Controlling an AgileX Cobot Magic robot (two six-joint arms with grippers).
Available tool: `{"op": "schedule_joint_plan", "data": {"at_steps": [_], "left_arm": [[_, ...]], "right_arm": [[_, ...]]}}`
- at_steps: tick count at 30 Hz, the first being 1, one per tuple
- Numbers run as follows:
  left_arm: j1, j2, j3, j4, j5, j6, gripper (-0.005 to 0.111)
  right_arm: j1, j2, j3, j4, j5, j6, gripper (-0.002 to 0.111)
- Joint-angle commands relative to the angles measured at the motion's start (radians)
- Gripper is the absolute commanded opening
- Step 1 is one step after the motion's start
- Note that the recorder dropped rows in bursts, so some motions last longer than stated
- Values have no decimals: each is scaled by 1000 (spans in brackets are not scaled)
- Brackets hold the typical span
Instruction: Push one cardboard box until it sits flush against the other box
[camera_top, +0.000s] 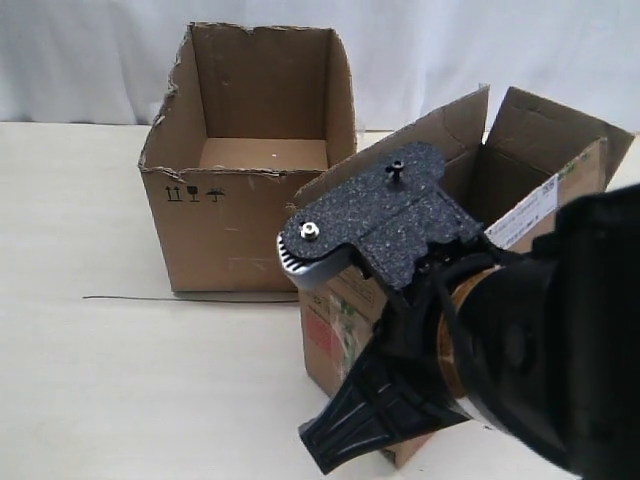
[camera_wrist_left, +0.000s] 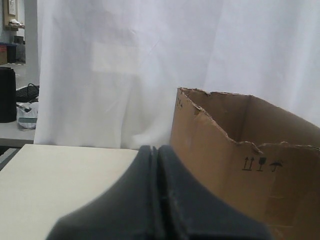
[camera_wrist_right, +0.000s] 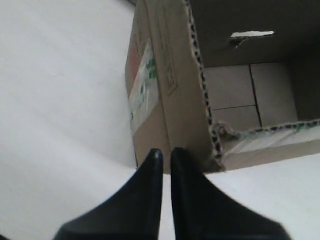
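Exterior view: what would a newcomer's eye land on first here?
The bulky black right arm fills the lower right foreground, covering much of the cardboard box with its raised flaps. Behind it and to the left stands the other box, open-topped with a ragged torn rim. In the right wrist view the right gripper, shut, sits close by a corner of the cardboard box.
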Motion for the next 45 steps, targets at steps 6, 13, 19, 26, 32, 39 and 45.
{"op": "schedule_joint_plan", "data": {"at_steps": [6, 13, 19, 26, 32, 39, 45], "left_arm": [[-9, -3, 4, 2, -8, -5, 0], [-9, -3, 4, 2, -8, -5, 0], [-9, -3, 4, 2, -8, -5, 0], [-9, -3, 4, 2, -8, -5, 0], [-9, -3, 4, 5, -8, -5, 0], [-9, -3, 4, 5, -8, -5, 0], [-9, -3, 4, 5, -8, -5, 0]], "right_arm": [[-1, -1, 18, -167, 56, 16, 5], [-1, -1, 135, -233, 56, 88, 5], [-42, -1, 137, -344, 56, 120, 5], [-147, -1, 137, -342, 56, 94, 5], [-206, -1, 147, -360, 25, 92, 5], [-272, -1, 193, -370, -41, 96, 5], [-272, -1, 193, -449, -69, 127, 5]]}}
